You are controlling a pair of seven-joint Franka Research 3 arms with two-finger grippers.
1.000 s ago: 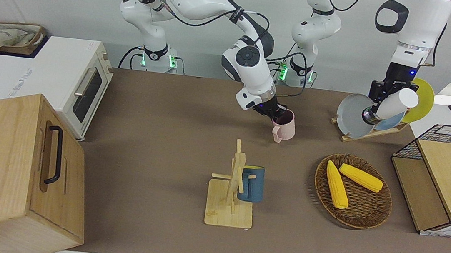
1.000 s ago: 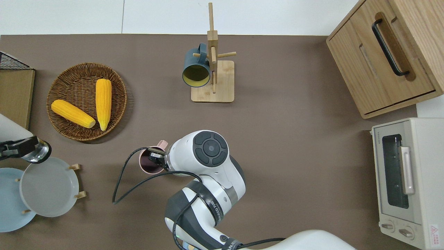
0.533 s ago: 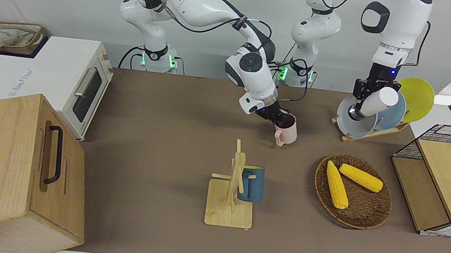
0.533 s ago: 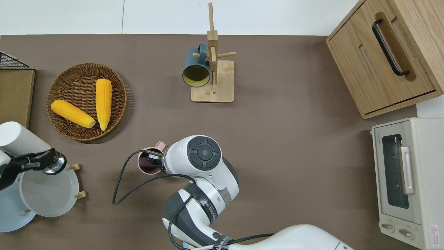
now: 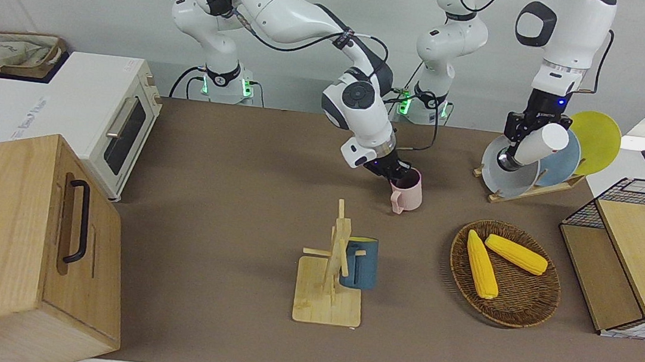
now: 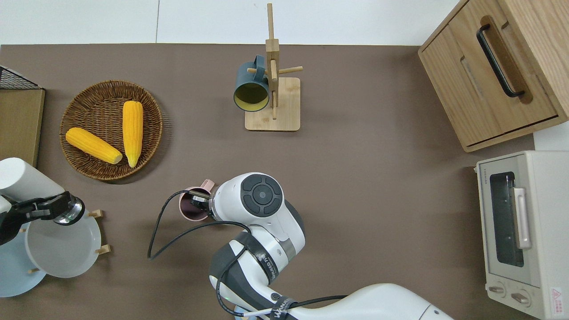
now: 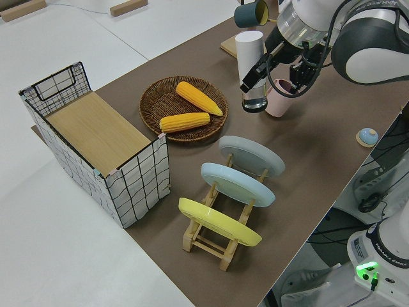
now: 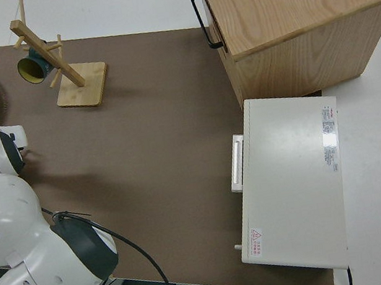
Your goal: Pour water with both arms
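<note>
I see the bench (image 5: 224,206) covered with a brown mat, and a plain pale wall is at the robots' edge of it. At the right arm's end stand a wooden cabinet (image 5: 22,245) with a black handle, at the corner farthest from the robots, and a white toaster oven (image 5: 95,115) beside it, nearer to the robots. In the middle, close to the edge farthest from the robots, a wooden mug rack (image 5: 331,278) carries a dark blue mug (image 5: 360,263). My right gripper (image 5: 390,172) is clamped on the rim of a pink mug (image 5: 407,191), with one finger inside it; the mug is upright in the middle of the bench, nearer to the robots than the rack, and I cannot tell if it touches the mat. Toward the left arm's end lies a wicker basket (image 5: 524,310) with two corn cobs (image 5: 497,262). My left gripper (image 6: 44,208) is closed around a white bottle (image 6: 24,180), which is tilted in the air over the grey plate (image 6: 62,249) of the plate rack (image 7: 214,233); this rack holds also a blue and a yellow plate. A wire basket (image 5: 643,263) with a wooden top stands at the corner of the left arm's end.
</note>
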